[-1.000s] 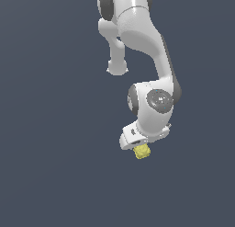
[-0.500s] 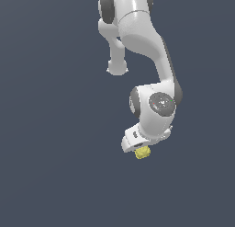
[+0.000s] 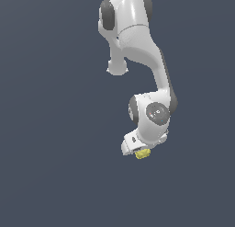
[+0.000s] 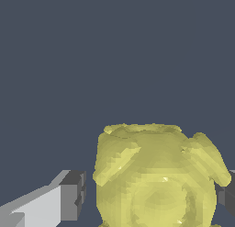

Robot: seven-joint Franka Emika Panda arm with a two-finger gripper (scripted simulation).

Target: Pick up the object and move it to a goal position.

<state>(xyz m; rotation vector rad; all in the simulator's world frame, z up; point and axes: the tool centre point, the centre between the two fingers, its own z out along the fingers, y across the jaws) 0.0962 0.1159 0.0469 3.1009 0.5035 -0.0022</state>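
The object (image 3: 143, 153) is a small pale-yellow lumpy, rounded figure with stubby flaps that shows just under the white hand in the exterior view. In the wrist view it (image 4: 156, 175) fills the space between the fingers. My gripper (image 3: 139, 149) is open and straddles the object (image 4: 149, 196). One grey fingertip (image 4: 71, 194) stands a little apart from the object's side. The other fingertip (image 4: 226, 194) is at the frame's edge, close against the object's far side; I cannot tell whether it touches. The hand hides most of the object in the exterior view.
The white arm (image 3: 137, 47) reaches down from the top of the exterior view over a plain dark grey-blue ground (image 3: 55, 152). No other objects, containers or edges show in either view.
The arm's wrist has moved down towards the object, which has stayed in place. The hand now covers more of the object than before.
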